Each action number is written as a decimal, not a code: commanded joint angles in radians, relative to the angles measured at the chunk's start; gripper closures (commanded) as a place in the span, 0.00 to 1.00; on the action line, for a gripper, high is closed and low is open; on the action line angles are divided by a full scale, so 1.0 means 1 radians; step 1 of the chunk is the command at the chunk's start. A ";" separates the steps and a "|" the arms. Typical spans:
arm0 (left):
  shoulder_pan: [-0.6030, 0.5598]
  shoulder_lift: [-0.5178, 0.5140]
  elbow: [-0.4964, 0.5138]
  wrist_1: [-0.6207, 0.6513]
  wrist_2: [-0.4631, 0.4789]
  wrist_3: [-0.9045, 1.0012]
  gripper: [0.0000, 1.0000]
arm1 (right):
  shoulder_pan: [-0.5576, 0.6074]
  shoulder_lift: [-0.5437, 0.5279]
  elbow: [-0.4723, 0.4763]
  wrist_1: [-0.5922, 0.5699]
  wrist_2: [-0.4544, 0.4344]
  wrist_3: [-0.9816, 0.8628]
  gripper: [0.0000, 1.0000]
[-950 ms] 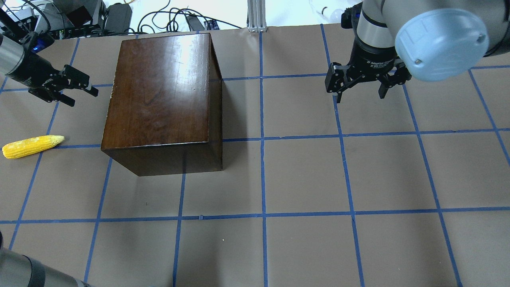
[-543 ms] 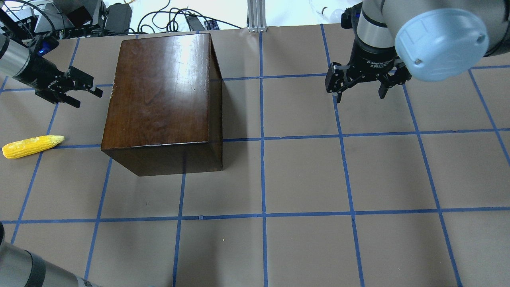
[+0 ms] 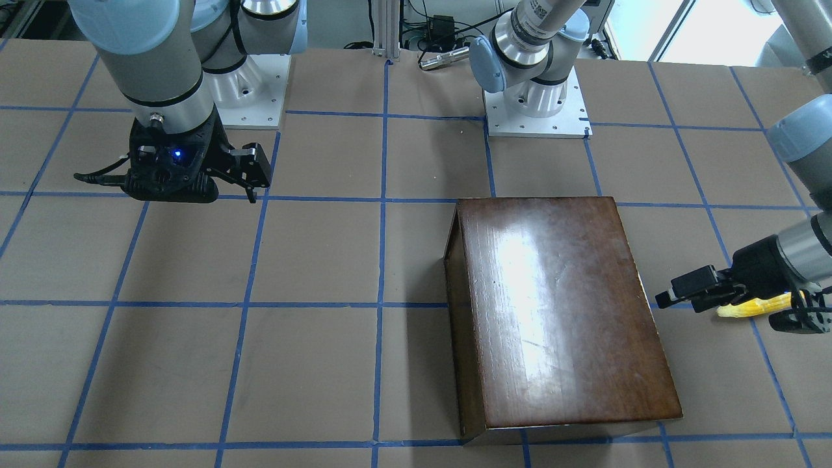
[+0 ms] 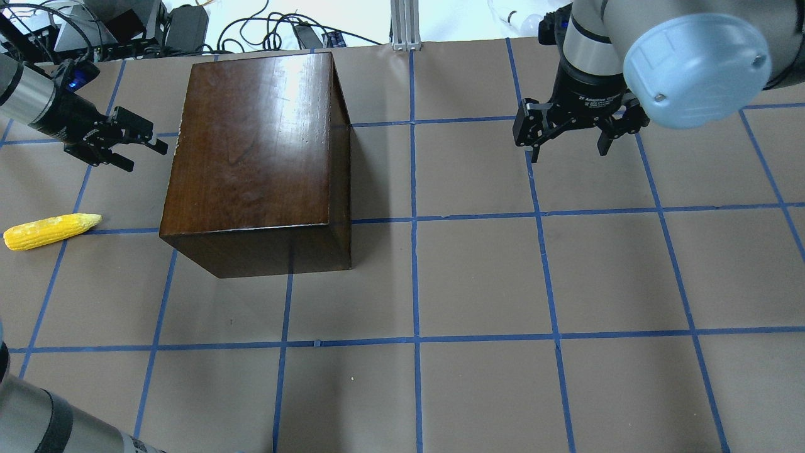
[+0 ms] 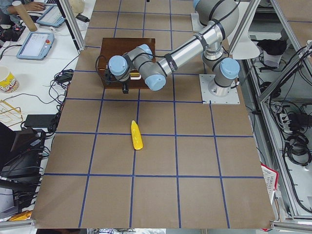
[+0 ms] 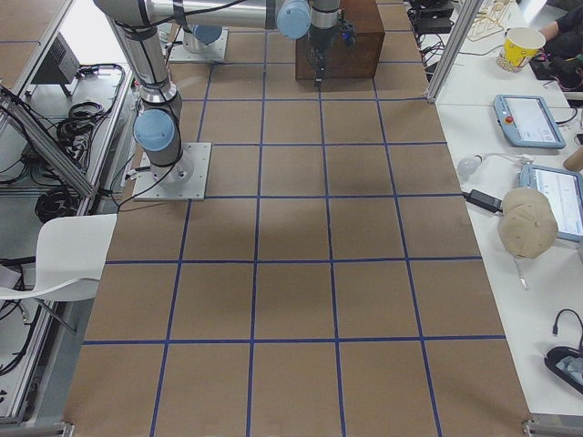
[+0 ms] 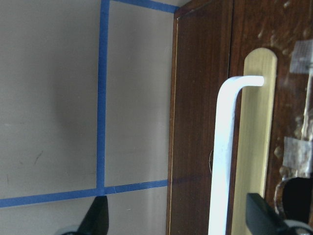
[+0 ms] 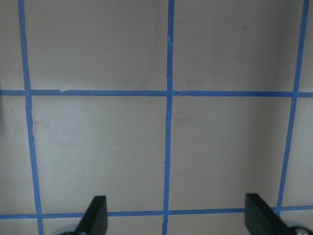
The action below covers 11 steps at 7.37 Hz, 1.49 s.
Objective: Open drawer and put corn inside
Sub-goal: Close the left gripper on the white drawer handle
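The glossy dark-brown box [image 4: 251, 151] stands at the table's left half. Its drawer is shut. The drawer's scuffed front [image 7: 286, 107] with a white handle [image 7: 222, 147] on a brass plate fills the right of the left wrist view. My left gripper [image 4: 144, 157] is open, a short way off that face, its fingertips [image 7: 95, 218] spread wide and holding nothing. The yellow corn [image 4: 51, 230] lies on the table left of the box, apart from the gripper. My right gripper [image 4: 569, 151] hangs open and empty over the far right of the table.
The brown table top [image 4: 478, 277] carries a grid of blue tape. Cables and electronics [image 4: 126, 25] lie beyond the far edge. In the front-facing view the corn's tip [image 3: 747, 309] peeks out behind the left gripper [image 3: 676, 292]. Both arm bases stand at the robot's side.
My left gripper has moved down a little, still open. The right arm, the corn and the box have not moved.
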 commanded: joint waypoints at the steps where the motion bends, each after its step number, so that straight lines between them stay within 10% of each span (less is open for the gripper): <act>1: -0.005 -0.014 -0.001 0.015 0.000 -0.009 0.00 | 0.000 0.000 0.000 0.000 0.000 0.000 0.00; 11: -0.033 -0.032 -0.027 0.078 0.001 -0.003 0.00 | 0.000 0.000 0.000 0.000 0.000 0.000 0.00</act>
